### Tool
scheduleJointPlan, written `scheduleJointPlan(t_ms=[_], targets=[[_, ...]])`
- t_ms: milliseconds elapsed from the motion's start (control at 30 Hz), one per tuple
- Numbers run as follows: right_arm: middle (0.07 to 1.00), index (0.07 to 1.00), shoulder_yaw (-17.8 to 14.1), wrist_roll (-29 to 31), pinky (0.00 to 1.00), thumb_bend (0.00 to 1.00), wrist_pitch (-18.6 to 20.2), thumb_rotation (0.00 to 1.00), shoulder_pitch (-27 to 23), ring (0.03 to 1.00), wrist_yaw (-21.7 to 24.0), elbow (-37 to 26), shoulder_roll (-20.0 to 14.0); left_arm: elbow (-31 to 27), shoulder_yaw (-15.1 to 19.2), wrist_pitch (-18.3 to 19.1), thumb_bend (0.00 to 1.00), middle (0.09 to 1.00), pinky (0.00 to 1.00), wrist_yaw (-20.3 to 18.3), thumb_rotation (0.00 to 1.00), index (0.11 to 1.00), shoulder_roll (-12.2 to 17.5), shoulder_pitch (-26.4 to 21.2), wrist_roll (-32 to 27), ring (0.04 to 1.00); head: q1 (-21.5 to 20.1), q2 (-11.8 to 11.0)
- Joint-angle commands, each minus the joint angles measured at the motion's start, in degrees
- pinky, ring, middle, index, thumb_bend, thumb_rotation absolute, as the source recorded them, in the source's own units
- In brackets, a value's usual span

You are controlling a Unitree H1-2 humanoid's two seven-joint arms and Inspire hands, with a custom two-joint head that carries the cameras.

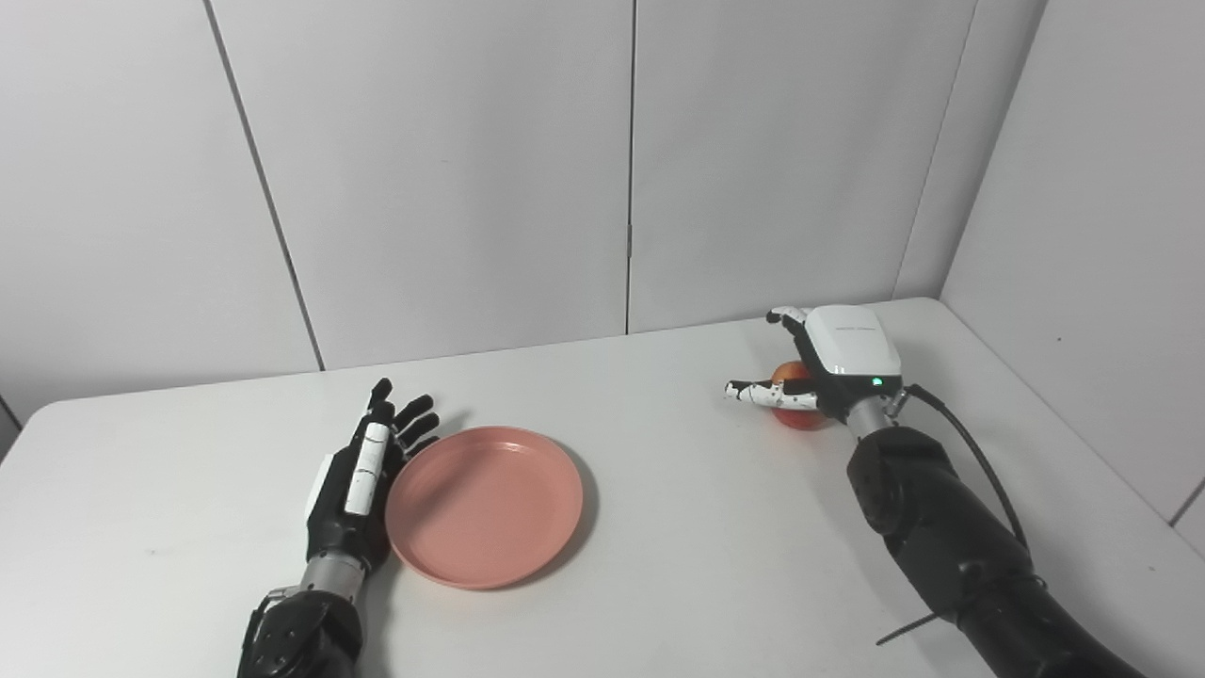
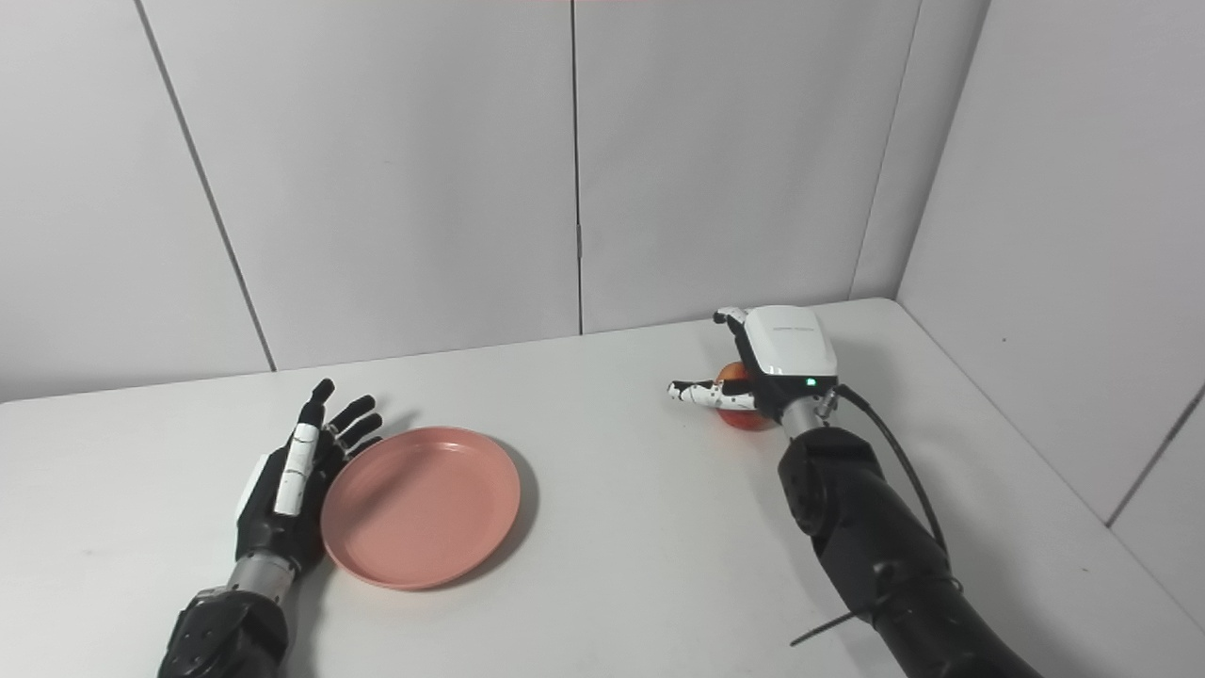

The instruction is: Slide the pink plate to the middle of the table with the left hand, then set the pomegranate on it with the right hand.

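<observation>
Pink plate [image 1: 484, 506] | left hand [image 1: 362, 476] spread beside it | right hand [image 1: 828, 369] open over pomegranate [image 1: 798, 415]

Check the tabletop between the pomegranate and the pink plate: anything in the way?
Nothing visible. The table is bare between the pomegranate, under the right hand, and the pink plate, which the left hand flanks on the left side.
</observation>
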Motion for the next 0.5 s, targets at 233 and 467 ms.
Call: scheduleJointPlan(t_ms=[233, 467], targets=[[0.769, 0.764, 0.9, 0.8, 0.71, 0.82, 1.6, 0.8, -3.2, 0.74, -2.2, 2.5, -1.7, -0.1, -0.4, 1.7, 0.83, 0.845, 0.82, -0.2, 0.79, 1.0, 0.3, 1.7, -0.3, 0.851, 0.4, 0.4], [0.776, 0.768, 0.8, 3.1, 0.69, 0.81, 2.2, 0.78, -1.2, 0.746, -0.9, 1.2, -1.2, -0.1, -0.4, 1.7, 0.83, 0.837, 0.81, -0.2, 0.8, 1.0, 0.5, 1.6, -0.2, 0.841, 0.4, 0.5]])
